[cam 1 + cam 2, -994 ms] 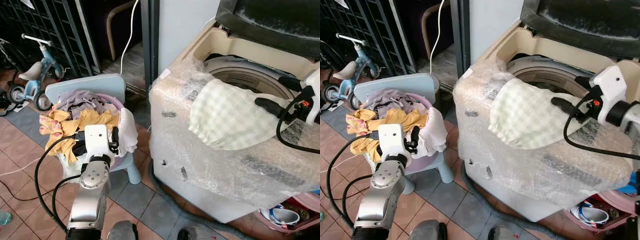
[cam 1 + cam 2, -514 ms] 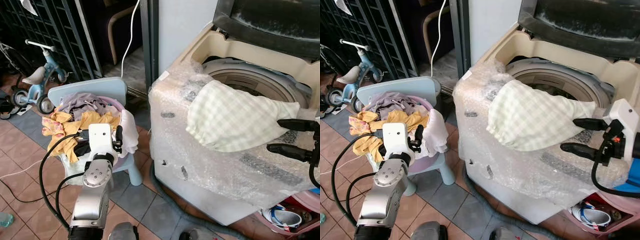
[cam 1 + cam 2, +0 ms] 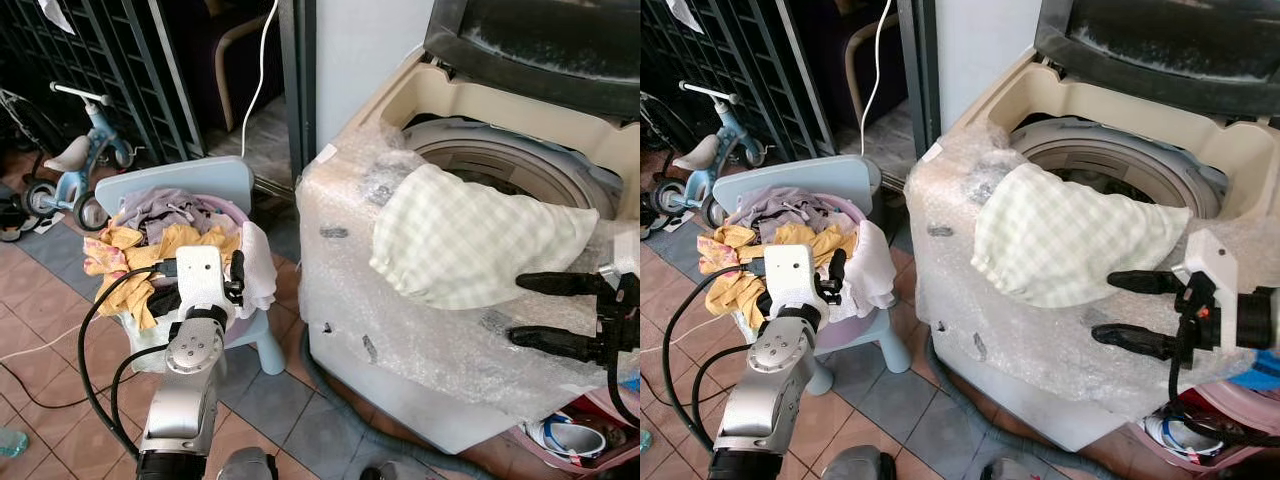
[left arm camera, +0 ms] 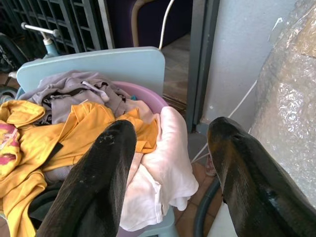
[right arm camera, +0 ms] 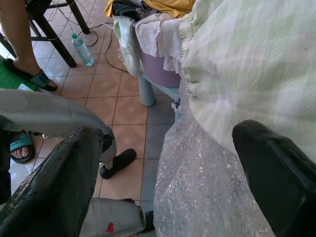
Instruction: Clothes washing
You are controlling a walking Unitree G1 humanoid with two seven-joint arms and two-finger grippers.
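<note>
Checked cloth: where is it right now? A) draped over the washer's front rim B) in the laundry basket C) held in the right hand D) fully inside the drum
A: the checked cloth lies draped over the washer's bubble-wrapped front rim, while the right hand is open beside it, gripping nothing.

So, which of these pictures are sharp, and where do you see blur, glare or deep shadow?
Left eye view: sharp, even daylight; soft glare on the bubble wrap under the checked cloth; the doorway behind is deep shadow.
Left wrist view: laundry pile clear, near fingers blurred.
Right wrist view: floor sharp, fingers out of focus.
</note>
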